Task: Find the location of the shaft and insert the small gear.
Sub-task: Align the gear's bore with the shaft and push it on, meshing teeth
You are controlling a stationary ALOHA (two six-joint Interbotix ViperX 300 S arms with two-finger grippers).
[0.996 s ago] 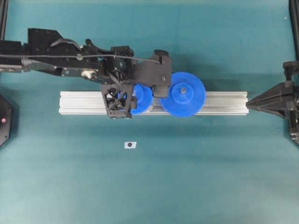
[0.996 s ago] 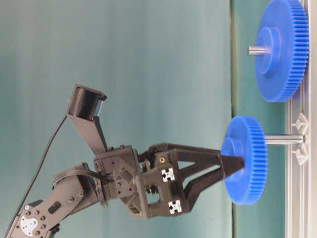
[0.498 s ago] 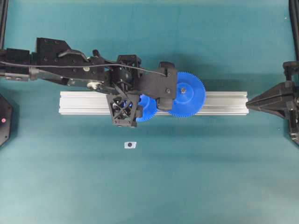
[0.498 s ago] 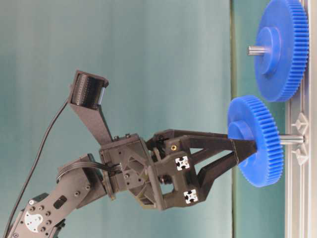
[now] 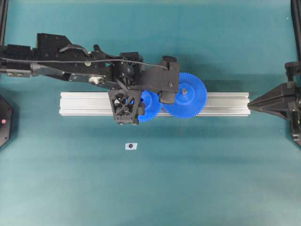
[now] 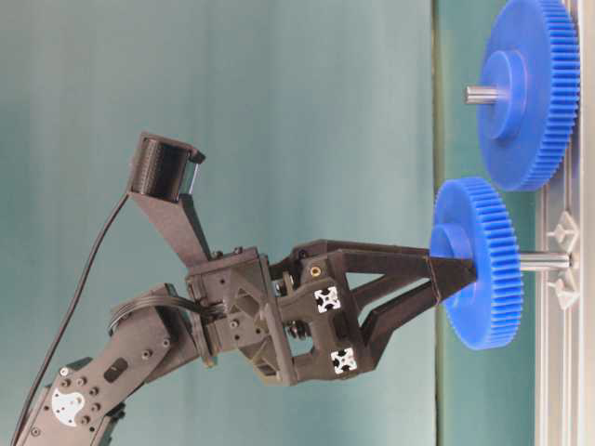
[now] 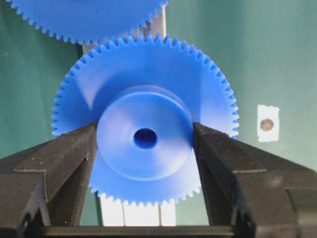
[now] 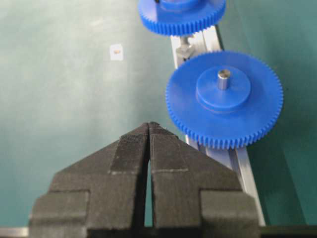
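Left jaws (image 7: 145,163) pinching the small gear (image 7: 145,136) by its hub, part-way along the shaft (image 6: 544,262); right jaws (image 8: 149,131) resting pressed together. Keeping the bore square while seating it, teeth not yet meshing with the larger gear (image 5: 186,95).

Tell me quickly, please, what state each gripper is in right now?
Left gripper: closed on the hub of the small gear.
Right gripper: shut, holding nothing.
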